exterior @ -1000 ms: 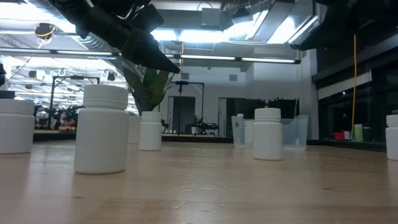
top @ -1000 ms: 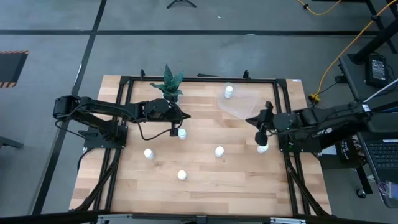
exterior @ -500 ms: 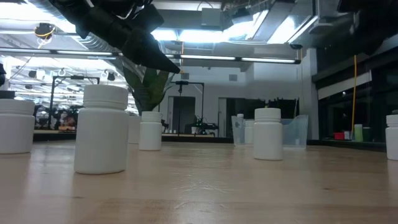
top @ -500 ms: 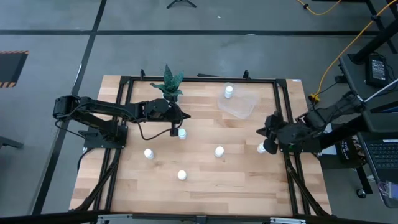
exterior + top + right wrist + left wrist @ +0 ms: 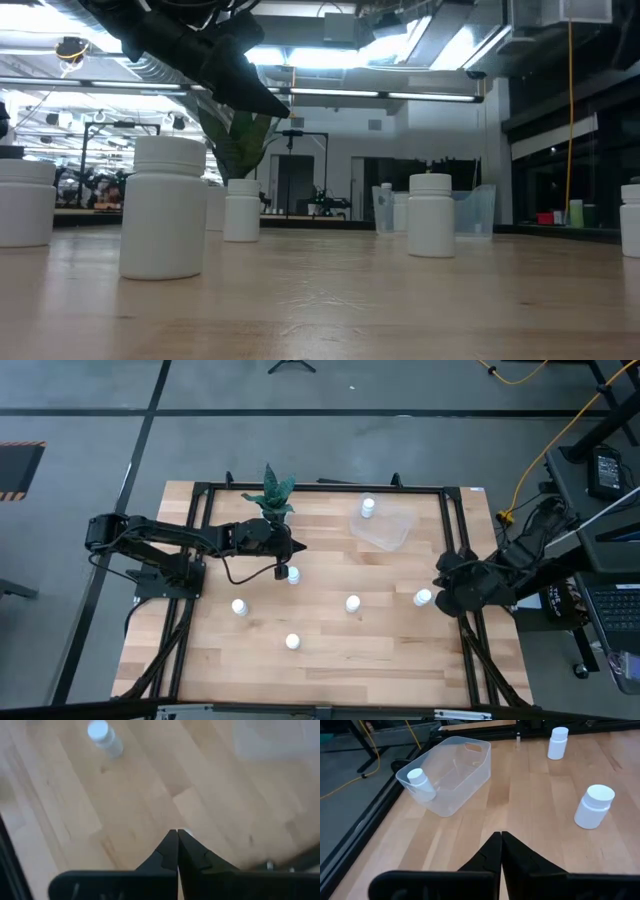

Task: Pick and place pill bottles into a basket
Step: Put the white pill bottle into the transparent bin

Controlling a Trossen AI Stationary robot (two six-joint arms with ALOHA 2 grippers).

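Five white pill bottles stand upright on the wooden table: one (image 5: 292, 574) just on the near side of my left gripper, others at the left (image 5: 238, 606), near the middle (image 5: 292, 642), at the centre (image 5: 352, 603), and at the right (image 5: 423, 597). One (image 5: 368, 507) stands at the far left corner of the clear basket (image 5: 385, 532). My left gripper (image 5: 298, 548) is shut and empty above the table, pointing right; its wrist view (image 5: 500, 837) shows the fingers closed. My right gripper (image 5: 437, 582) is shut and empty beside the right bottle; its fingers also show closed in the right wrist view (image 5: 176, 833).
A green plant in a pot (image 5: 272, 495) stands at the far edge behind my left arm. A black frame (image 5: 320, 486) runs around the table. The basket also shows in the left wrist view (image 5: 452, 775), with a bottle (image 5: 420, 782) at its corner.
My right gripper has drawn back toward the table's right and near edges, away from the basket, and the right bottle now shows clear of it.
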